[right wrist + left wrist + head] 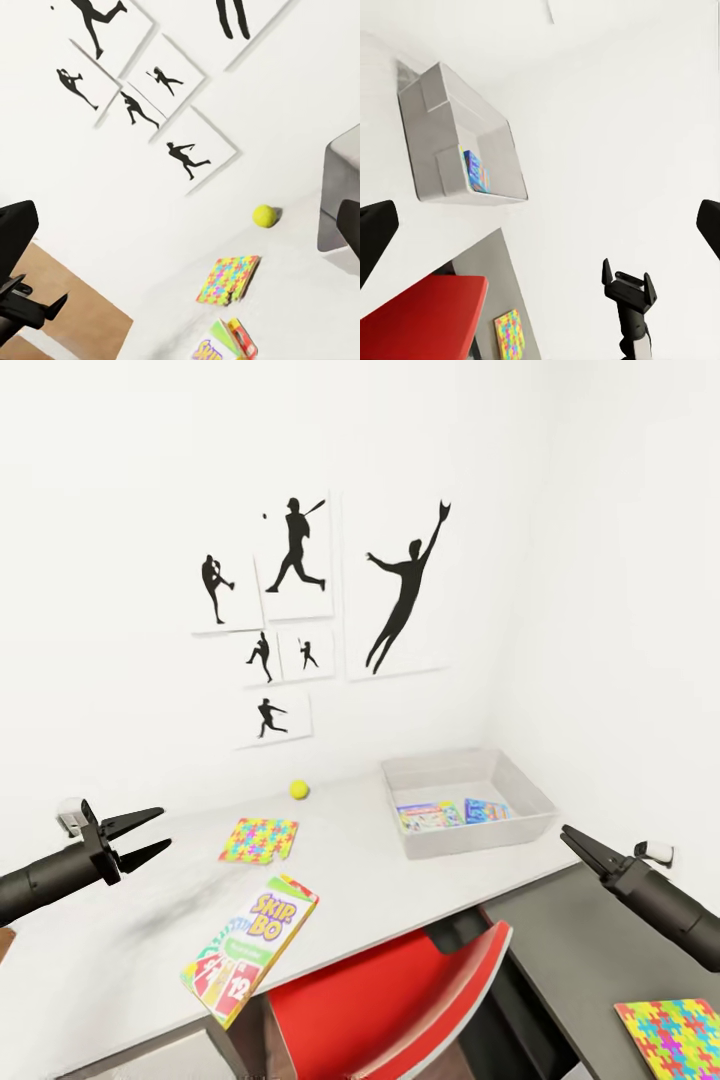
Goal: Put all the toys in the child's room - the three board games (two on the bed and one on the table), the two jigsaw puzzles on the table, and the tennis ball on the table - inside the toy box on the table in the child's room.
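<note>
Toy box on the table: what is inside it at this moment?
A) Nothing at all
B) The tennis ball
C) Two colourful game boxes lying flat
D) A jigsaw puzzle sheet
C: in the head view two colourful board games lie flat on the floor of the toy box, while the tennis ball and a jigsaw puzzle sit out on the table.
</note>
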Controlling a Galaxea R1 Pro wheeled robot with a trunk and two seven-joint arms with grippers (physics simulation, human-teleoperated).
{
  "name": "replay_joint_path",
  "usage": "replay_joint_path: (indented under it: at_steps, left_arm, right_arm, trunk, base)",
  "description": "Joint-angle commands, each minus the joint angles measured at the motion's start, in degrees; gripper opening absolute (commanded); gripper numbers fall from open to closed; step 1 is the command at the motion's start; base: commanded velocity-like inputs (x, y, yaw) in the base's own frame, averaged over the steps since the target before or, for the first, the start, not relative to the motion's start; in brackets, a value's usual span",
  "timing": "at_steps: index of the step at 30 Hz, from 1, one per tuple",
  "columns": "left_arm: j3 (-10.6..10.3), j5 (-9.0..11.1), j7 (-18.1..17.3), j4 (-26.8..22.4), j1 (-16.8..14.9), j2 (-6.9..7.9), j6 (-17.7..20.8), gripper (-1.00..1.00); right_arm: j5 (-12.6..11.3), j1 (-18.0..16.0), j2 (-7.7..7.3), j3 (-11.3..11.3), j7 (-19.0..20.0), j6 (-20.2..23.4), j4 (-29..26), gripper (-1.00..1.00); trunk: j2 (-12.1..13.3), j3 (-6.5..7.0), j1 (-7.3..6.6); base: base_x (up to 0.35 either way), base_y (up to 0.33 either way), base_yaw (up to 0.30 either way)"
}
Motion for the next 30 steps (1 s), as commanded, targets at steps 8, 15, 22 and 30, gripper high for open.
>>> replay_joint_path:
  at_steps: [8,15,22,30]
  left_arm:
    - [0.0,-0.5,-0.5,0.0,0.0,0.00,0.2,1.00]
    - [0.0,-0.7,-0.5,0.2,-0.1,0.00,0.2,1.00]
    - [0.1,-0.8,-0.5,0.4,0.0,0.01,0.2,1.00]
    - [0.2,-1.0,-0.5,0.5,-0.1,0.13,0.2,1.00]
  right_arm:
    - [0.1,0.0,-0.01,1.8,-0.8,0.4,-0.2,1.00]
    - [0.1,-0.1,-0.04,7.1,-8.1,2.4,-0.4,1.00]
    - [-0.7,-9.2,0.09,13.4,-24.2,8.8,-0.1,1.00]
    - [-1.0,-23.6,0.16,22.4,-40.0,8.8,8.8,1.00]
  trunk:
    - [-0.1,0.32,0.02]
    - [-0.1,0.45,0.02]
    - [-0.1,0.46,0.02]
    - [-0.1,0.46,0.02]
  base:
    - [-0.197,0.108,0.234]
    - [-0.058,0.036,0.271]
    - [-0.040,0.011,0.281]
    - [-0.039,0.019,0.282]
